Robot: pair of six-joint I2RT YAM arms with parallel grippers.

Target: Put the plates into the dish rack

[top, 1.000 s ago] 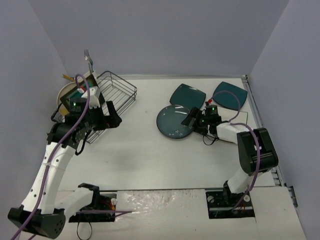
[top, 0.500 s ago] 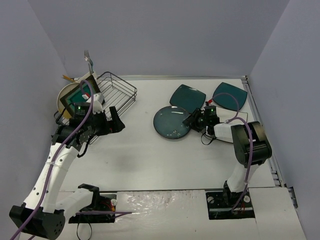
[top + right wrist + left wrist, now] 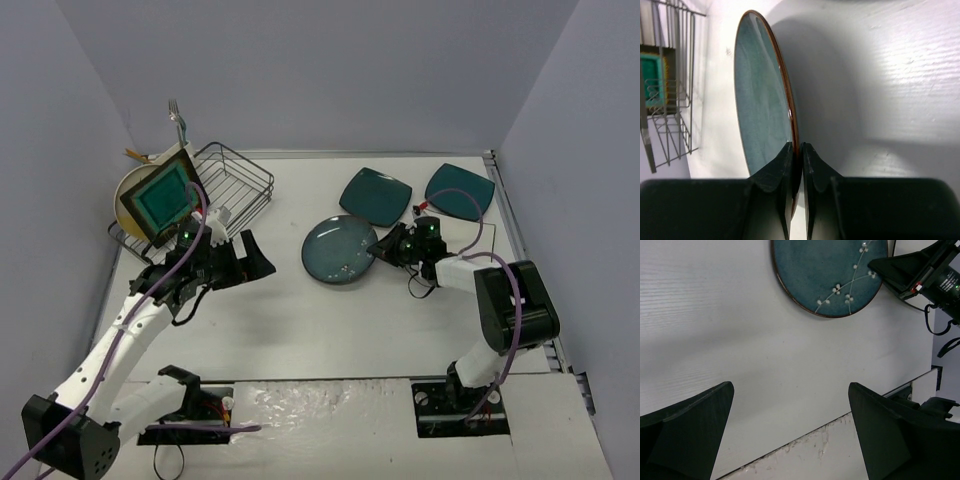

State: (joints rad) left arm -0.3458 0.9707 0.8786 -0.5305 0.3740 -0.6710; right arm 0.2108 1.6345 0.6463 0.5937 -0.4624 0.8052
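Left end first: dish rack (image 3: pixel 245 175) has two in so far. Brown-rimmed teal square (image 3: pixel 162 197) stands on edge, cream round plate (image 3: pixel 127 185) just behind it, fork (image 3: pixel 175 112) sticks up at the back corner.

My left jaws are wide apart and carry nothing. They hang over bare desk (image 3: pixel 300 330) just right of the rack, facing the round grey-blue plate (image 3: pixel 338 250).

My right jaws are narrow, pinched on that plate's right rim. Can't tell if the plate is off the desk yet.

Behind it, first dark teal square (image 3: pixel 375 193) and second dark teal square (image 3: pixel 460 190) lie flat, untouched. I can't make out a white one anywhere.

Tally as I read it: two racked, one gripped, at least two left. About a third done.
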